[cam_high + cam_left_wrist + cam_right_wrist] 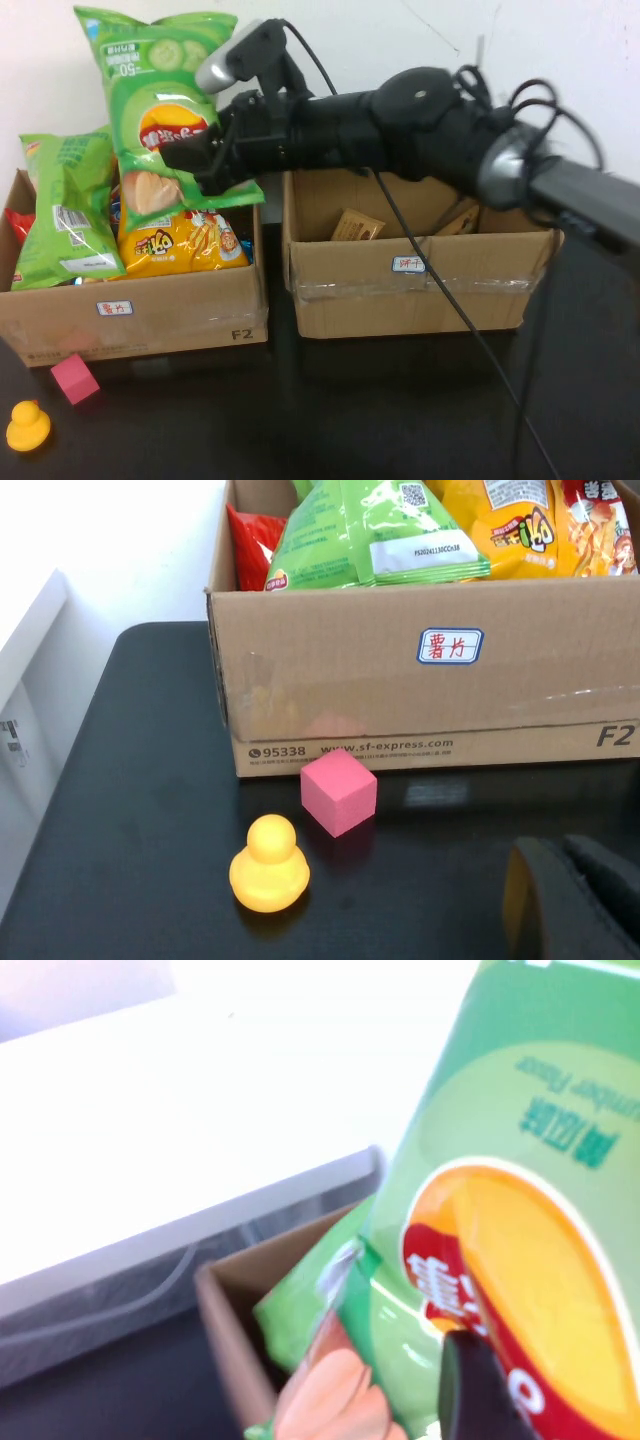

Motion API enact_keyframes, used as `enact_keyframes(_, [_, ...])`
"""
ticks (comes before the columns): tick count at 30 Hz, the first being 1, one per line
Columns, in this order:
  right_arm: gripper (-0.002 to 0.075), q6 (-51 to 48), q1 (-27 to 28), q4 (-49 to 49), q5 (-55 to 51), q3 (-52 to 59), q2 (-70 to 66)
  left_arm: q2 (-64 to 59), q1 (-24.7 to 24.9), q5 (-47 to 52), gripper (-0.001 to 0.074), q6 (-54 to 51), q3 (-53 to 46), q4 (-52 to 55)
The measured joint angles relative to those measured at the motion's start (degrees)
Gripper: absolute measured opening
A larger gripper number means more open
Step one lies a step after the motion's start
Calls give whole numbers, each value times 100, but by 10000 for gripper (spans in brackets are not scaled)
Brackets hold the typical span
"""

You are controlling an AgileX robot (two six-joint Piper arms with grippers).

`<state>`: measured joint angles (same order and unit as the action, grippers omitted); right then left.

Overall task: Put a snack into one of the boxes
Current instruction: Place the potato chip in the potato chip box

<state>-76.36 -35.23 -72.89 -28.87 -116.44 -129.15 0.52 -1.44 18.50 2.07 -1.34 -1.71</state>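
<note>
From the high view, the right gripper (205, 160) reaches across from the right and clamps a green chip bag (160, 100), holding it upright in the air above the left box (140, 305); under the gripper lie another green bag (62, 205) and a yellow snack bag (180, 243), and behind its arm is the right box (420, 285). In the left wrist view, the left gripper (570, 895) sits low over the dark table (130, 810); it is closed. Ahead of it are a pink cube (339, 791), a yellow duck (269, 865) and the left box. In the right wrist view, a dark fingertip (480, 1390) presses against the green chip bag.
</note>
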Motion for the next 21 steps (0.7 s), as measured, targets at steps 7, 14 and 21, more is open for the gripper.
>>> enact_keyframes(7, [283, 273, 0, -135, 242, -1527, -1415, 0, 0, 0, -1, 0, 0, 0])
enact_keyframes(14, [283, 512, 0, -265, 245, -1977, -2335, 0, 0, 0, -1, 0, 0, 0])
enact_keyframes(21, [341, 594, 0, -381, 138, -2040, -2474, 0, 0, 0, -1, 0, 0, 0])
